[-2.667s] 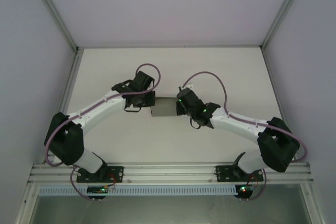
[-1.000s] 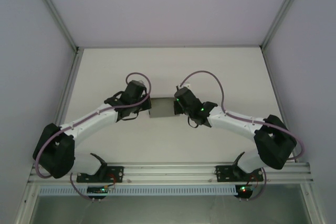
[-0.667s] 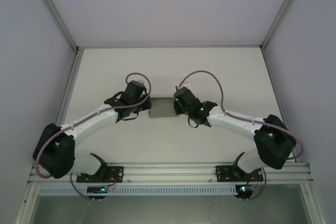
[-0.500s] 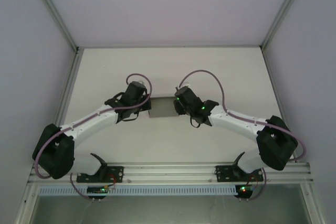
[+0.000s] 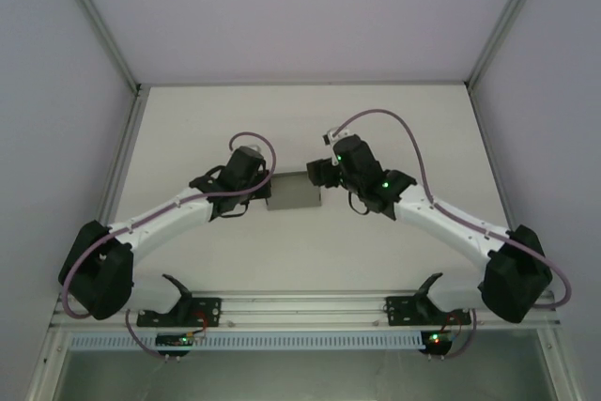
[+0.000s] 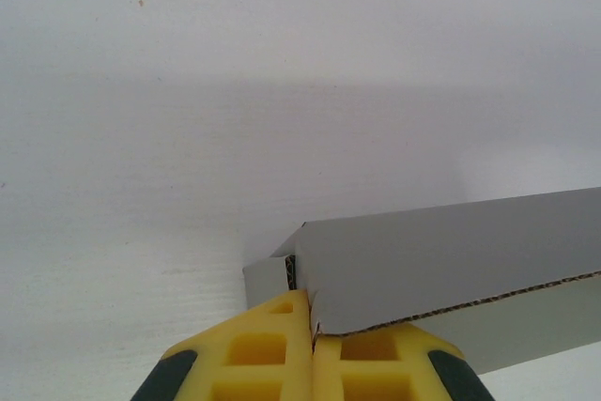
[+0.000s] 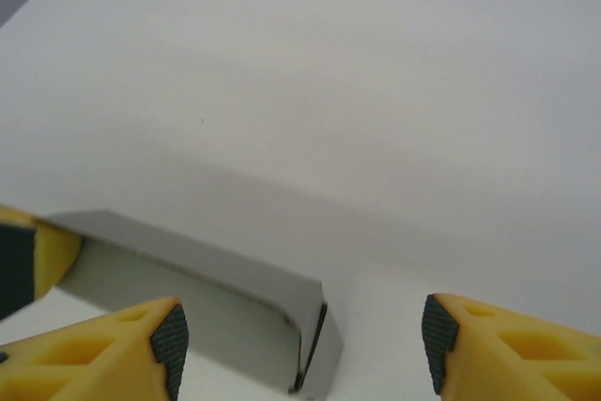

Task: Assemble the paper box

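While the left gripper point(image 6: 313, 326) pinches a thin wall of the paper box point(image 6: 451, 260), the right gripper point(image 7: 302, 333) has its fingers point(image 7: 122, 349) spread wide and is raised clear of the box's other end. It is plain grey, long and low.

**Clearance and obstructions: white table**

Free room: the far half of the flat white table point(image 5: 300, 119), bare up to its far edge. The near strip ahead of the aluminium rail point(image 5: 300, 305) is bare between the two arms.

Obstruction, mid-table: a small shallow grey card paper box point(image 5: 293, 194). The left gripper point(image 6: 312, 316) is clamped on its left end. The right gripper point(image 7: 300, 326), fingers spread, stands just beside its right end.

Side limits: pale enclosure walls point(image 5: 56, 91) along the left and right edges.
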Controlling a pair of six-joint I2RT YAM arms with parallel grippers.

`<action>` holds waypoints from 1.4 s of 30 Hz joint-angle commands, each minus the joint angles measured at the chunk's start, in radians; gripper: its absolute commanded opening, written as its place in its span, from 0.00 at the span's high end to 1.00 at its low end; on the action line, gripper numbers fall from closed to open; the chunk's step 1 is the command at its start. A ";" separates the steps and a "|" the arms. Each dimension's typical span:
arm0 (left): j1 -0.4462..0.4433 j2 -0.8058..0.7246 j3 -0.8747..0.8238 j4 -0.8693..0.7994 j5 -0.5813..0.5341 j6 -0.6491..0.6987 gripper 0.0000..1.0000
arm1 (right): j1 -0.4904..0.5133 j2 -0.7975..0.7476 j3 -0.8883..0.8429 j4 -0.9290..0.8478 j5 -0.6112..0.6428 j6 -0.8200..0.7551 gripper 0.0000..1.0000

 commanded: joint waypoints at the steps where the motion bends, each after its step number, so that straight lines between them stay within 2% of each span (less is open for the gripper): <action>1: -0.009 0.038 -0.005 -0.114 -0.002 0.030 1.00 | -0.028 0.063 0.051 -0.010 -0.015 0.013 0.32; 10: -0.012 0.038 0.031 -0.124 -0.012 0.072 1.00 | -0.076 0.158 0.025 -0.047 -0.069 0.060 0.34; 15: -0.012 0.037 0.055 -0.139 -0.008 0.094 0.92 | -0.077 0.189 -0.005 -0.045 -0.095 0.072 0.37; 18: -0.013 0.018 0.077 -0.143 0.032 0.128 0.83 | -0.074 0.192 -0.030 -0.046 -0.082 0.080 0.37; 22: 0.003 -0.012 0.110 -0.143 0.129 0.206 0.62 | -0.069 0.195 -0.064 -0.043 -0.072 0.091 0.37; 24: 0.019 -0.011 0.144 -0.174 0.174 0.229 0.57 | -0.062 0.201 -0.080 -0.033 -0.067 0.089 0.37; 27: 0.036 -0.013 0.179 -0.216 0.202 0.242 0.47 | -0.051 0.200 -0.099 -0.027 -0.044 0.091 0.37; 29: 0.049 -0.025 0.191 -0.242 0.214 0.235 0.37 | -0.049 0.196 -0.113 -0.025 -0.033 0.091 0.37; 30: 0.061 -0.032 0.199 -0.256 0.211 0.219 0.29 | -0.047 0.190 -0.121 -0.026 -0.029 0.091 0.37; 32: 0.086 -0.048 0.204 -0.270 0.209 0.193 0.02 | -0.044 0.193 -0.130 -0.020 -0.038 0.090 0.37; 38: 0.170 -0.057 0.164 -0.206 0.226 0.098 0.00 | -0.033 0.197 -0.156 -0.007 -0.026 0.065 0.37; 42: 0.237 -0.019 0.117 -0.094 0.359 0.036 0.00 | -0.030 0.203 -0.184 0.029 -0.025 0.030 0.37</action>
